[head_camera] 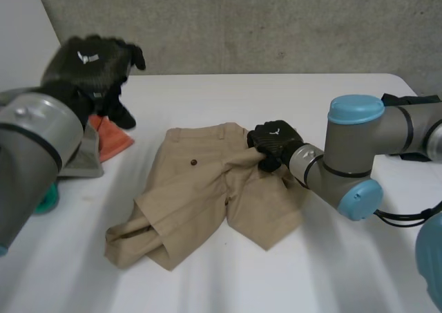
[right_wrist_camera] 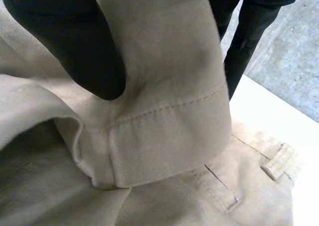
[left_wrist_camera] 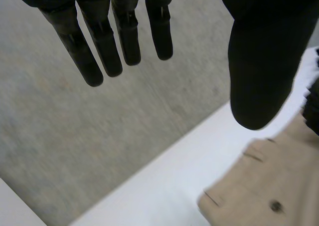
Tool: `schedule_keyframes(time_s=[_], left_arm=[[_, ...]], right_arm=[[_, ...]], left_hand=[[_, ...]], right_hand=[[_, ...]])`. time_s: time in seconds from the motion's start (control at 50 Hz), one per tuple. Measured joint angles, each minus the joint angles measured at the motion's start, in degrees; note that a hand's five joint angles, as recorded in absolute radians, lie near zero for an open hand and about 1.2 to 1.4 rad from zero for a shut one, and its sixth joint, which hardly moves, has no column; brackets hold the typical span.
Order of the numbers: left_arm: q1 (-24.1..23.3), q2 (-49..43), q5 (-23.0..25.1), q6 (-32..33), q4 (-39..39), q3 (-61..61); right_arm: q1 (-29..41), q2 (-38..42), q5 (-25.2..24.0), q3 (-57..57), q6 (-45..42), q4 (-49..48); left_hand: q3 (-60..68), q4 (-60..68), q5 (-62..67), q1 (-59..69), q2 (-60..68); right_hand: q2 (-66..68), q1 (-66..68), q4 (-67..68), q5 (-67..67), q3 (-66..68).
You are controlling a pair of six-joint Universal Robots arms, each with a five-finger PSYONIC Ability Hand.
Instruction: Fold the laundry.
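We see a white table (head_camera: 276, 99) below a grey wall (head_camera: 242, 23); the right hand (head_camera: 275, 144) pinches the tan shorts (head_camera: 200, 188), probably the hem of a leg, under its thumb, while the left hand (head_camera: 93, 64) hangs straight-fingered and empty.

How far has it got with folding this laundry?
Partly done, by the look of it. Done: a grey towel and an orange cloth, folded in a pile at the left; the beige cotton shorts lie rumpled on the white table, one leg bunched up. In hand: the right hand pinches a stitched edge of the shorts near the waistband, while the left hand hangs open, holding nothing. Left: folding the shorts flat.
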Motion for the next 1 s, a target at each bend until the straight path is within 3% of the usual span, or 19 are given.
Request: schedule_keyframes(time_s=[0.16,0.28,0.5,0.6,0.66,0.78,0.9,1.0], left_arm=[[0.03,-0.75,2.43,-2.98,-2.38,-10.34],[1.11,-5.42,5.04,-3.91,2.53,-16.9],[2.02,-15.73,5.18,-3.63,7.48,-15.96],[1.88,-20.02,5.21,-3.37,6.35,-13.33],[1.77,-20.41,5.05,-3.3,5.78,-12.87],[-0.03,-16.79,5.36,-3.23,5.07,-15.01],[-2.94,-11.45,5.53,-2.88,4.61,-18.97],[-4.32,-7.77,4.9,-1.91,3.83,-22.0]], right_arm=[[-0.79,-6.6,0.07,7.12,-2.63,2.5],[-1.04,-11.96,-0.01,14.07,-3.44,2.77],[-1.86,-20.04,-0.86,23.63,-2.65,2.6],[-2.26,-23.33,-1.3,26.68,-3.38,4.9],[-2.36,-24.3,-0.92,27.16,-5.23,8.82],[-2.55,-28.14,2.43,24.58,-15.22,19.7],[-0.25,-30.99,6.09,14.82,-20.26,21.19],[3.97,-27.21,6.42,2.78,-21.77,20.25]], left_hand=[[-4.58,-4.24,-4.47,-4.17,-4.47],[-4.8,-4.38,-4.76,-4.22,-4.58],[-3.34,-2.91,-2.58,-3.0,-3.34],[32.58,33.54,33.04,34.65,32.89],[39.87,40.99,39.81,39.81,40.21],[41.72,42.88,40.07,39.81,42.04],[41.72,42.89,40.07,39.81,42.04],[41.72,42.89,40.07,39.81,42.03]], right_hand=[[0.01,0.0,0.0,0.0,0.0],[0.01,0.0,0.0,0.0,0.0],[0.01,0.0,0.0,0.0,0.0],[-2.6,-0.37,-2.95,-2.6,-2.79],[-12.83,-9.8,-12.95,-12.86,-12.78],[-44.38,-42.03,-45.28,-44.83,-45.09],[-46.09,-42.93,-46.92,-45.54,-46.67],[-46.09,-42.93,-46.92,-45.55,-46.67]])
